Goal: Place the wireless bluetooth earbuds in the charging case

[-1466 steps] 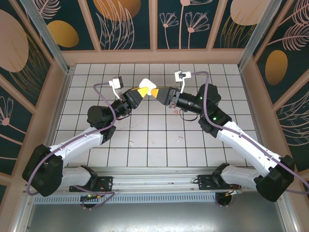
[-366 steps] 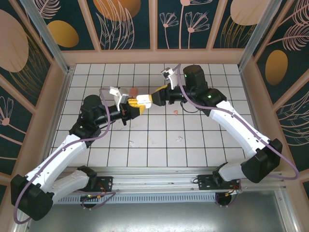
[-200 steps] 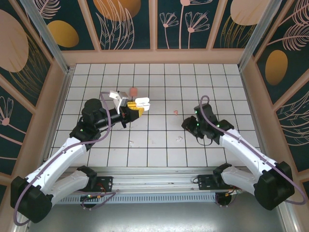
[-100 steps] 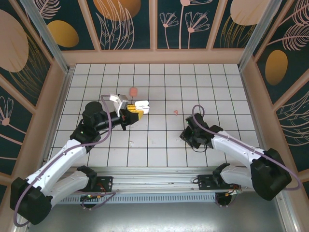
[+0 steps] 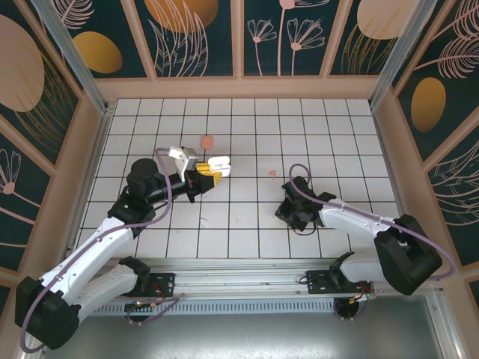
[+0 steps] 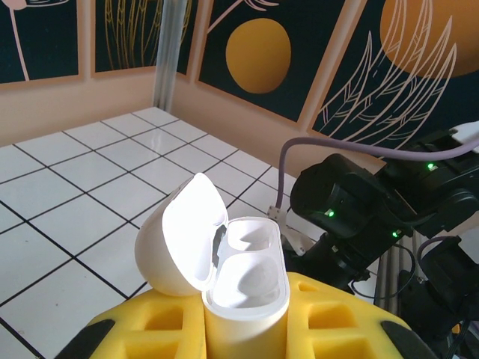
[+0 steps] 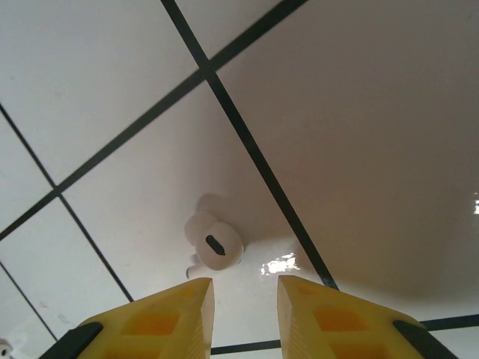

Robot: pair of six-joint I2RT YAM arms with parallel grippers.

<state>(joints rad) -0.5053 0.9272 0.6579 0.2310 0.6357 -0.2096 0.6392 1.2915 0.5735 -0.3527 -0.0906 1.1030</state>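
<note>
The left gripper [image 6: 244, 318] is closed on the open white case [image 6: 245, 271]; the right gripper [image 7: 245, 298], slightly open and empty, hangs just over a white earbud [image 7: 215, 244] on a tile [image 7: 352, 142].

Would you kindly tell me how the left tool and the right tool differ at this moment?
The left tool is clamped on an open white plastic charging case; the right tool holds nothing, jaws apart. The left tool is raised off the tiles; the right tool points down at a small white plastic earbud lying on them. Both have yellow fingers.
</note>
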